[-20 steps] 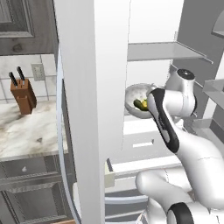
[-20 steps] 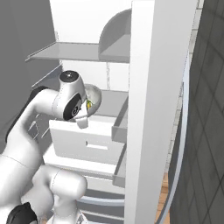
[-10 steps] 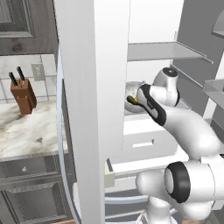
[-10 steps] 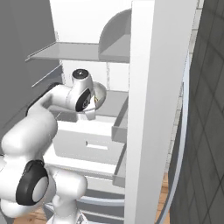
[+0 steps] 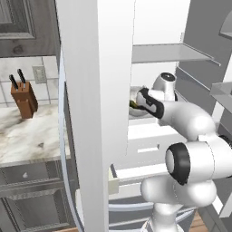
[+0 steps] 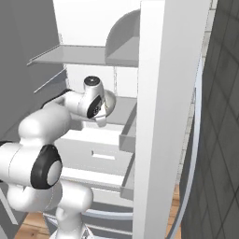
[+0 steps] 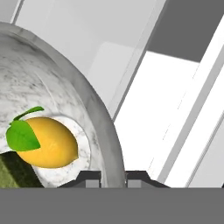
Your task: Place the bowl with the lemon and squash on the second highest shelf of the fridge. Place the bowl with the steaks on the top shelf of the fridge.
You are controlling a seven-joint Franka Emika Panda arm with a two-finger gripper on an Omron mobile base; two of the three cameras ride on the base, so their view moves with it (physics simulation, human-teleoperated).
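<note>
Holding the bowl [image 7: 65,100] with its lemon [image 7: 46,142] tilted inside the fridge [image 5: 95,90], below the upper shelf [image 5: 167,53], I have the gripper [image 7: 113,177] clamped on its rim. I'd lower it gently, flat, before letting go.

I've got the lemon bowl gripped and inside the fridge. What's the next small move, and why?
Probably ease the bowl a little further in and down until it sits flat on the shelf, then open. The gripper is shut on the bowl's rim, and with the lemon inside, the bowl appears tilted rather than resting flat.
</note>
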